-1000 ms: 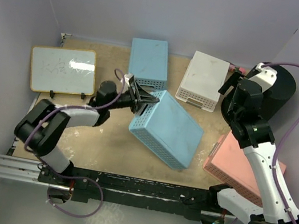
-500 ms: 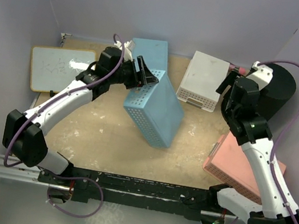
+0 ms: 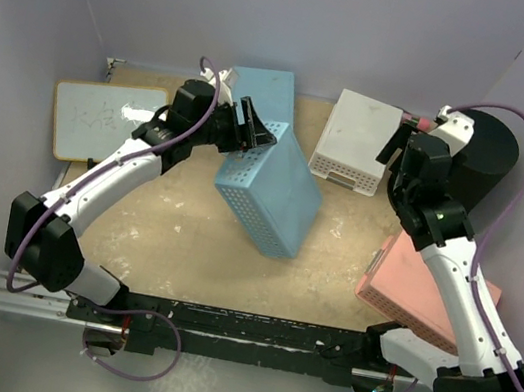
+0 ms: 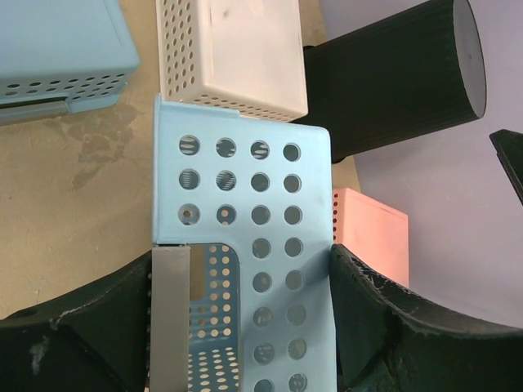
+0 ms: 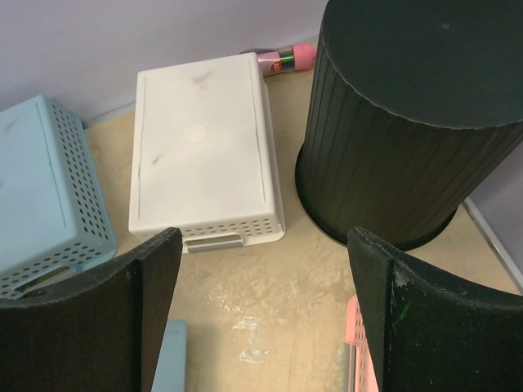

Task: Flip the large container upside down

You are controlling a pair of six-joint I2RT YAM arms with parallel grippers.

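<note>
The large black container (image 3: 488, 155) stands at the back right corner with its flat closed end up and its wider rim on the table; it also shows in the right wrist view (image 5: 409, 122) and the left wrist view (image 4: 392, 82). My right gripper (image 3: 403, 145) is open and empty, hovering just left of it, over bare table between it and the white basket (image 5: 261, 310). My left gripper (image 3: 258, 134) is part open around the end wall of a big blue perforated basket (image 3: 273, 193), holding it steeply tilted with its front end on the table (image 4: 245, 204).
A second blue basket (image 3: 260, 94) lies at the back middle. A white basket (image 3: 359, 137) lies upside down left of the container. A pink basket (image 3: 419, 285) sits at the right. A whiteboard (image 3: 107, 123) lies at the left. A pink marker (image 5: 286, 57) lies by the back wall.
My left arm has lifted the big blue basket and swung it toward the back, tipping it steeply onto its front end. My right gripper has barely moved.
</note>
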